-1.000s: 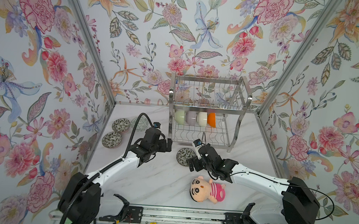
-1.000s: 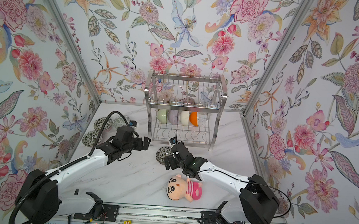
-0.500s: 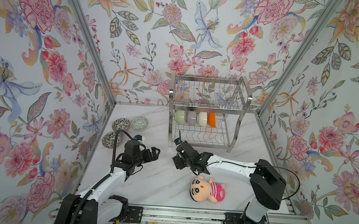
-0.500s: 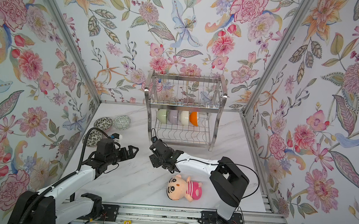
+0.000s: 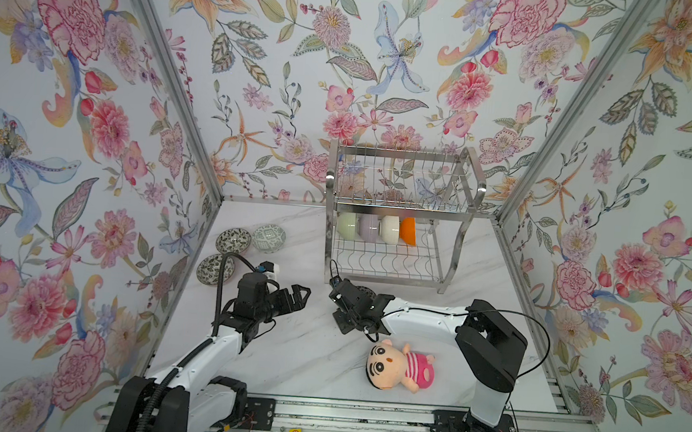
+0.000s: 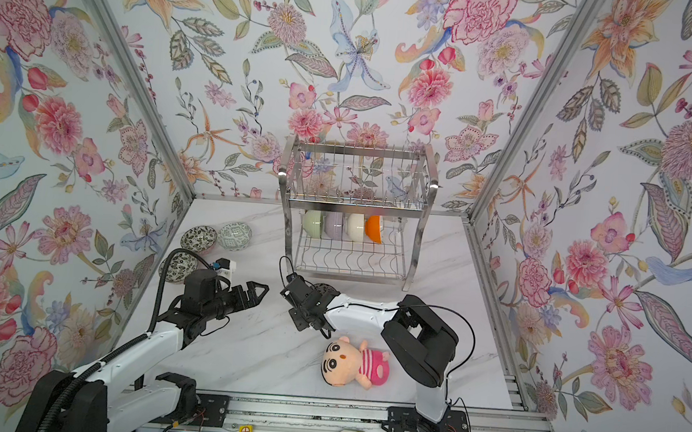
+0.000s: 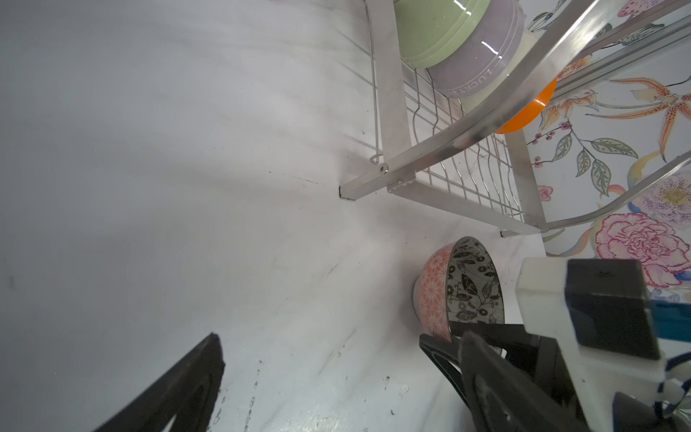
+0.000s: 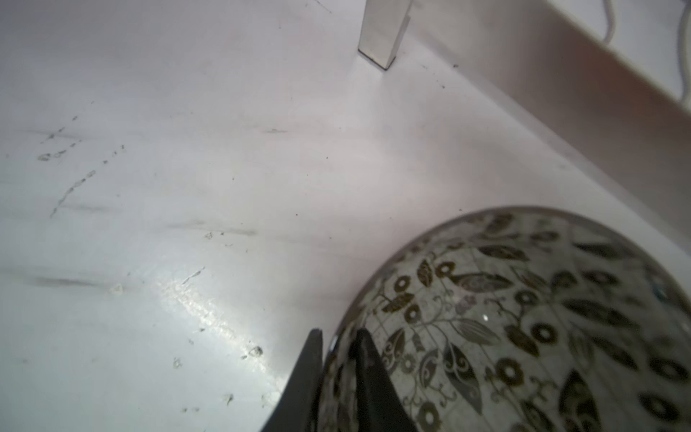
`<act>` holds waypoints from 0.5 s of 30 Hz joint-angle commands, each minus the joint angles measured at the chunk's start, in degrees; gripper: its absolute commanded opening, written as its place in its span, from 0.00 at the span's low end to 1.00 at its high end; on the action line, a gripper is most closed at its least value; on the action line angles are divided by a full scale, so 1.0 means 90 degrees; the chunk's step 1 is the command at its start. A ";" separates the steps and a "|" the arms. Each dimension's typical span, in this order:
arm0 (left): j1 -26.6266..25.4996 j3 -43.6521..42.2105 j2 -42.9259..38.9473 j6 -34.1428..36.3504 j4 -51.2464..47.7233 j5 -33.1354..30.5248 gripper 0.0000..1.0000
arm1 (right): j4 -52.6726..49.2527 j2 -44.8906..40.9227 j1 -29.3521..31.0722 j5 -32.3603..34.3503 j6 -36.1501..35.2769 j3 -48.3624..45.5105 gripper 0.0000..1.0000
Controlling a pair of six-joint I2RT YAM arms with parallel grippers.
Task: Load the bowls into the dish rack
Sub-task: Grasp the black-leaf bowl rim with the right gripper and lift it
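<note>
The steel dish rack (image 5: 401, 179) stands at the back, with pale green (image 5: 347, 225), lavender (image 5: 368, 227), cream (image 5: 389, 229) and orange (image 5: 409, 232) bowls on edge in its lower tier. One dark-patterned bowl (image 5: 367, 292) (image 7: 461, 284) with a pink outside sits on the table before the rack. My right gripper (image 5: 352, 305) (image 8: 338, 336) is shut on its rim, one finger inside and one outside. My left gripper (image 5: 298, 295) (image 7: 342, 344) hangs open and empty just left of it. Three more patterned bowls (image 5: 233, 240) (image 5: 268, 238) (image 5: 214, 269) lie at the far left.
A plush doll (image 5: 400, 367) in a pink striped shirt lies on the marble table near the front, under the right forearm. The rack's front leg (image 8: 381, 33) stands close behind the gripped bowl. Floral walls close in three sides.
My left arm pulled back leftward from the bowl, staying open. My right gripper moved left onto the patterned bowl and shut on its rim.
</note>
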 commanded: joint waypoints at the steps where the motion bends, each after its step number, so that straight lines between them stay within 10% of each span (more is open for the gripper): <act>1: 0.0048 -0.0070 0.0037 -0.0194 0.0425 0.0286 0.99 | -0.0141 -0.0093 -0.0016 -0.0196 0.0033 0.0114 0.06; 15: -0.0690 -0.0064 -0.0076 -0.0126 0.0926 0.0025 0.99 | 0.1868 -0.2247 -0.1169 -0.2373 0.0430 -0.1180 0.00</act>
